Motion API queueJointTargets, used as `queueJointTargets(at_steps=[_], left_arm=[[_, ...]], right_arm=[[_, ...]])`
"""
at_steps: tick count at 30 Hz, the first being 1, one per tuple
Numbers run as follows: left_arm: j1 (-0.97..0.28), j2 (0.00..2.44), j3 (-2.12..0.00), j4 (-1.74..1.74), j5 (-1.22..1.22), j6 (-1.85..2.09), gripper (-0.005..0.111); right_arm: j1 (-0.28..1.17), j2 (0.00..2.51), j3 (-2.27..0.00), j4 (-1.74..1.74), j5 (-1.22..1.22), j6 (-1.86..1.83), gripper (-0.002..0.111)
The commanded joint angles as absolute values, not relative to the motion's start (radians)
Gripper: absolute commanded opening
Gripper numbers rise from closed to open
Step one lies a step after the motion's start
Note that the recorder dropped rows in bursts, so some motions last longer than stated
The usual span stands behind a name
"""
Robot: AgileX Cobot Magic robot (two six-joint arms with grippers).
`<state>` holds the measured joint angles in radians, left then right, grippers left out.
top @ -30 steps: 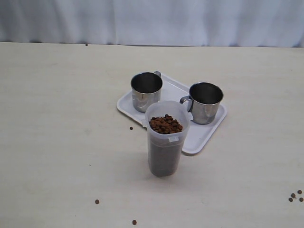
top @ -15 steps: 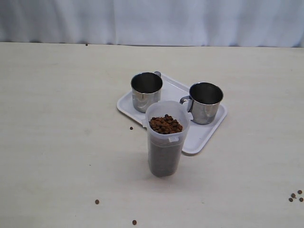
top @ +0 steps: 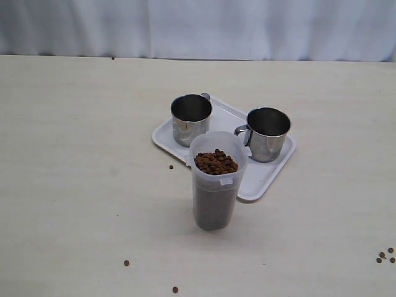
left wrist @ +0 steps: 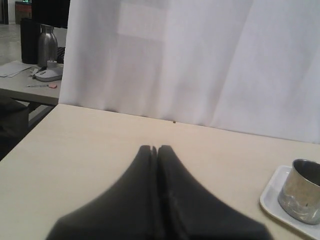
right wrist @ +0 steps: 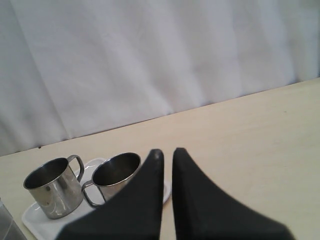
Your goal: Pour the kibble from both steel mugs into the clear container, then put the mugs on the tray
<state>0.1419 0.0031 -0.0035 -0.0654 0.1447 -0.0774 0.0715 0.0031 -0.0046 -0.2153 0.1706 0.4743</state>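
standing on the tray: both mugs were upright on the white tray (top: 260, 179), apart from each other, and both looked empty inside.
left mug: the left mug (top: 190, 119) sat at the tray's far left end, its handle turned toward the back.
right mug: the right mug (top: 267, 133) sat toward the tray's right end, its handle pointing at the other mug.
container: the clear container (top: 215, 198) stood upright on the table (top: 74, 154), on the near side of the tray and between the two mugs as the exterior view showed it; whether it touched the tray's rim could not be told.
kibble: the kibble (top: 216, 162) filled the container almost to the rim, a brown heap showing at the top.
loose pellets: a few loose pellets (top: 385, 255) lay in a small group on the table at the near right, well apart from the tray; single ones lay just left of the tray and at the near left.
left gripper: the left gripper (left wrist: 154, 148) had its dark fingers pressed together with nothing between them, above bare table, with one mug and a tray corner off to its side.
right gripper: the right gripper (right wrist: 167, 151) had its fingers drawn in to a thin slit and held nothing; both mugs showed beyond it.
backdrop: a white curtain (top: 198, 28) hung along the table's far edge.
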Motion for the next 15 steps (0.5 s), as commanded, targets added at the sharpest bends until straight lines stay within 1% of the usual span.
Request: queueJointTargets(at_steps=[1, 15], left_arm=[[0.139, 0.000, 0.000, -0.082, 0.121, -0.082, 0.000], [0.139, 0.000, 0.000, -0.108, 0.090, -0.082, 0.000]], right_arm=[[0.072, 0.000, 0.000, -0.214, 0.170, 0.478, 0.005], [0.072, 0.000, 0.000, -0.214, 0.170, 0.478, 0.005]])
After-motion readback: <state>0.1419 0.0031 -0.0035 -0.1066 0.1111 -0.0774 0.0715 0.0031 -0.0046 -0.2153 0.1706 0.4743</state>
